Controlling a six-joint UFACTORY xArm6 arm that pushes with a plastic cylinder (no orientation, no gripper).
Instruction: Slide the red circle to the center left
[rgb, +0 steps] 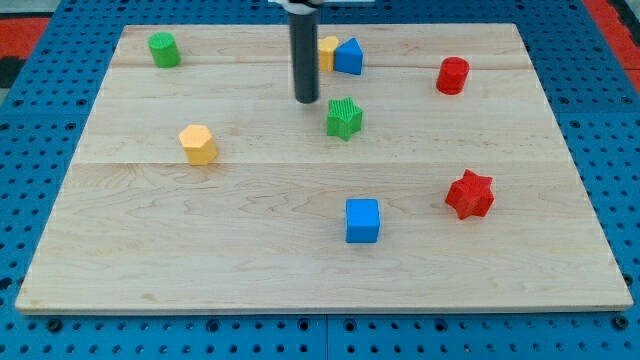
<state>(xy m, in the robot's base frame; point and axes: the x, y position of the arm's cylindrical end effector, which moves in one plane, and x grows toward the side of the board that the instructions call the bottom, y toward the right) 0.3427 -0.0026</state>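
Observation:
The red circle (452, 75), a short red cylinder, stands near the view's top right of the wooden board (250, 250). My tip (306, 101) is the lower end of the dark rod coming down from the view's top middle. It rests on the board well to the left of the red circle and just left of the green star block (344, 118). It touches no block.
A green cylinder (164, 49) stands at top left. A yellow block (328, 52) and a blue triangle (349, 57) sit together just right of the rod. A yellow hexagon (198, 144) lies at centre left. A blue cube (362, 220) and a red star (470, 194) lie lower right.

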